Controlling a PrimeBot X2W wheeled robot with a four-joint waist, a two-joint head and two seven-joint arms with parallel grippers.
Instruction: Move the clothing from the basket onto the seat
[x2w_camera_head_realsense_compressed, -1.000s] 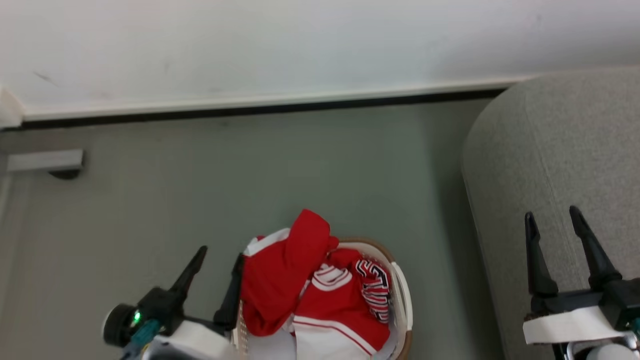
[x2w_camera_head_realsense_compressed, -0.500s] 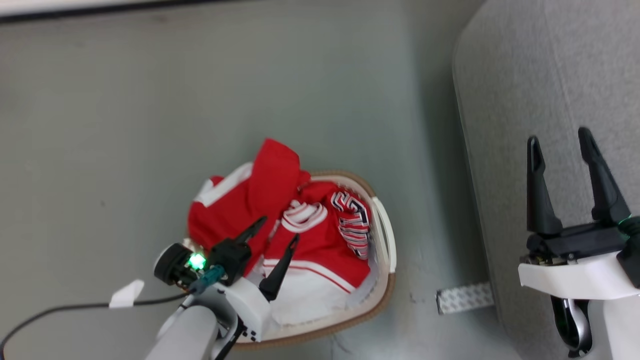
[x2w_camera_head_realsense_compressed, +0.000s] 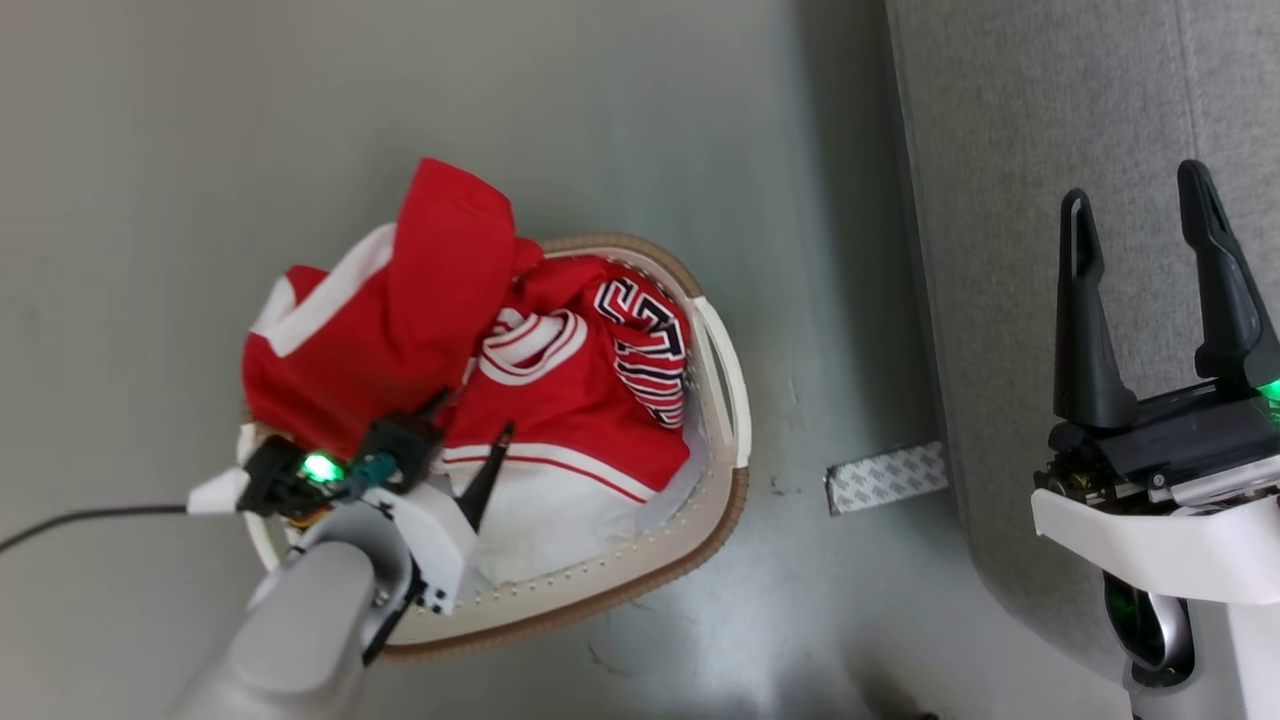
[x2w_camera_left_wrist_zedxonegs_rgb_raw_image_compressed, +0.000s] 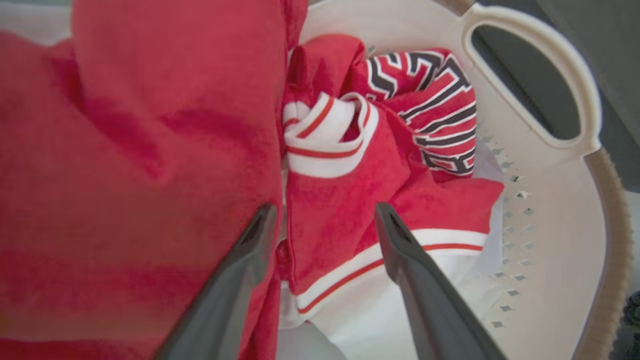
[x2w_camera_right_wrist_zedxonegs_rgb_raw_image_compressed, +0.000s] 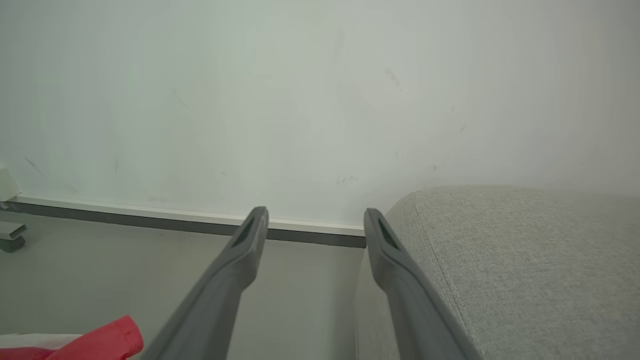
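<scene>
Left gripper (x2w_camera_left_wrist_zedxonegs_rgb_raw_image_compressed: 325, 210) is down over the basket, jaws spread wide. In the left wrist view its two dark fingers straddle a red fold edged with a white-and-red band, and nothing is pinched between them. Whether the tips are pressing into the cloth, I can't tell.

All around it is the clothing (x2w_camera_head_realsense_compressed: 560, 400), a bright red heap at centre left of the head view. One big fold spills over the rim at the upper left, a striped white collar sits in the middle, and black-and-white lettering lies toward the right. White lining (x2w_camera_head_realsense_compressed: 545, 520) shows beneath.

The basket (x2w_camera_head_realsense_compressed: 700, 540) stands on the grey floor (x2w_camera_head_realsense_compressed: 150, 150), brown rim and white handle turned toward the right. A pale patterned strip (x2w_camera_head_realsense_compressed: 885, 477) lies on the floor between basket and sofa, and a dark cable (x2w_camera_head_realsense_compressed: 90, 515) trails off at the left edge.

Over at the right, the right gripper (x2w_camera_head_realsense_compressed: 1133, 185) hangs with jaws apart and empty, fingers pointing up the frame over the seat (x2w_camera_head_realsense_compressed: 1000, 150). The seat is light grey and fills the right side, well apart from the clothing.
</scene>
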